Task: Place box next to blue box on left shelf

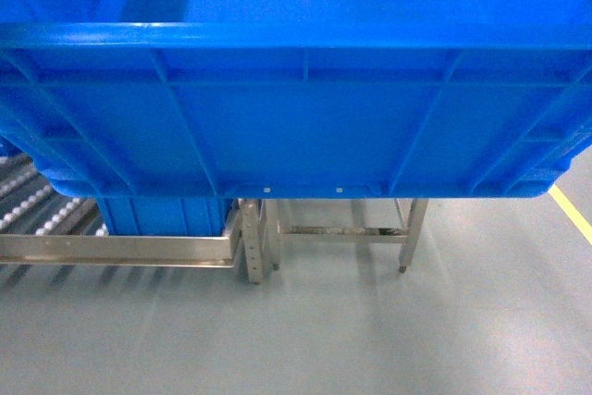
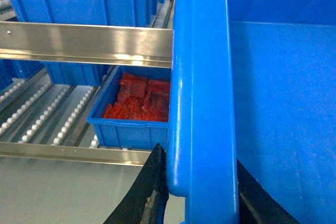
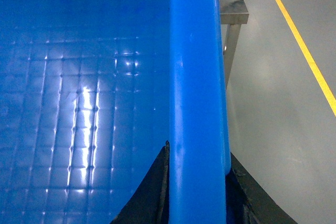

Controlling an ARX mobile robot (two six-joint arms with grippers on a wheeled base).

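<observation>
My left gripper (image 2: 202, 195) and right gripper (image 3: 197, 182) each pinch an end rim of the box (image 1: 296, 127), holding it off the floor. It hangs in front of the left shelf (image 2: 84, 40), above a small blue bin (image 2: 131, 124) of red parts on the rollers.

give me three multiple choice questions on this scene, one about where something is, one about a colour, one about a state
1. Where does the small bin of red parts sit?
A. on the floor
B. on the roller shelf
C. inside the big box

2. What colour is the floor line?
A. yellow
B. white
C. red

3. How is the big blue box held?
A. resting on the floor
B. by one gripper only
C. by both grippers on opposite rims

Answers:
1 B, rollers run beside it.
2 A, a yellow stripe on grey floor.
3 C, left gripper and right gripper each straddle a rim.
</observation>
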